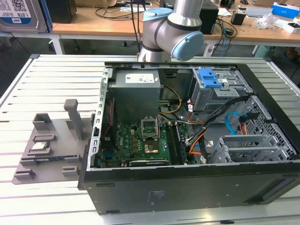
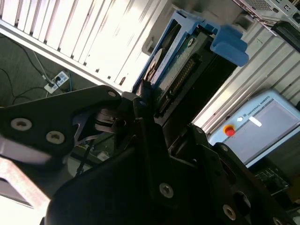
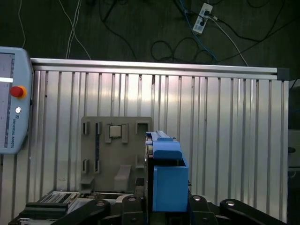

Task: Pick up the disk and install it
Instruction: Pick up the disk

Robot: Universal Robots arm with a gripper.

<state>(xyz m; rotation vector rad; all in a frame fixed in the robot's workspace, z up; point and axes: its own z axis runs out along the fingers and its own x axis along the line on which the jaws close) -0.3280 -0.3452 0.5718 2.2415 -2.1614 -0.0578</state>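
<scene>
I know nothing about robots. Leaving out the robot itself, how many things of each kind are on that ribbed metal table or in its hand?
Open computer case: 1
Grey parts holder: 1
Small silver chip on the holder: 1
Disk with blue frame, gripped in the hand: 1
Thin memory stick in the holder: 1
Total: 5

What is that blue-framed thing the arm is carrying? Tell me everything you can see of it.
The disk is a flat drive with a silvery metal face, framed by a blue plastic carrier with a chunky blue tab at one end. A dark row of connector pins runs along one edge. It is clamped edge-on in the end effector, whose black fingers touch it, and it hangs over the slatted metal table.
</scene>
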